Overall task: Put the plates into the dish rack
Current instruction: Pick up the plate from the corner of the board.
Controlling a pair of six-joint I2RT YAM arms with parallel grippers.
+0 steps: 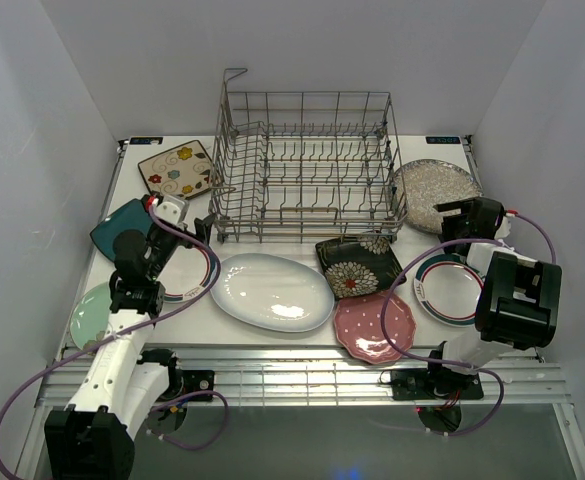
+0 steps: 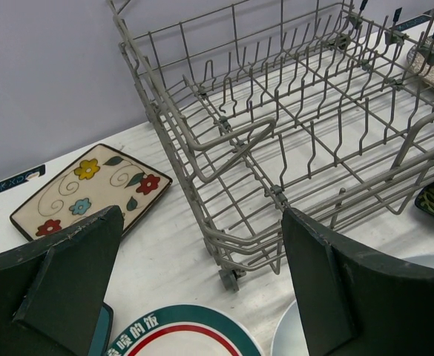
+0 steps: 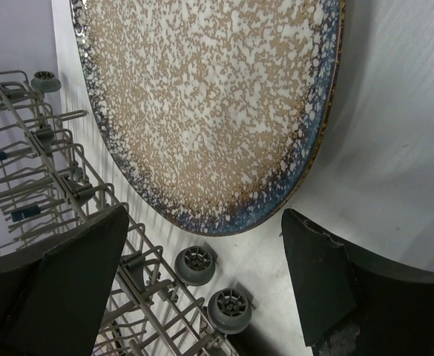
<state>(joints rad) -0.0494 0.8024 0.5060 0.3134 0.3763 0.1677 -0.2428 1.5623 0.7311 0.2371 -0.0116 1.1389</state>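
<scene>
**Top external view.** The grey metal wire dish rack stands at the rear centre of the white surface. Its long axis runs left to right, its tines are upright, and its tall wire loop is at the rear left corner. The plates lie flat around it:
- The cream floral square plate is to its left.
- The speckled grey round plate is just beside its right end.
- The large white oval plate is in front, with its long axis left to right.

The left tool hovers near the rack's front left corner and points at it. The right tool hangs over the near edge of the speckled plate.

**Left wrist view.** The left tool is spread wide and holds nothing. The rack lies directly ahead, with its near corner between the two fingers and its long axis receding to the upper right. The cream floral plate lies ahead on the left. A teal-rimmed round plate lies below the tool.

**Right wrist view.** The right tool is wide open with nothing between its fingers. The speckled plate lies flat ahead, and its near rim is clear of both fingers. The rack is on the left of the view. Two grey castor wheels of the rack sit just beside the plate's rim.
</scene>
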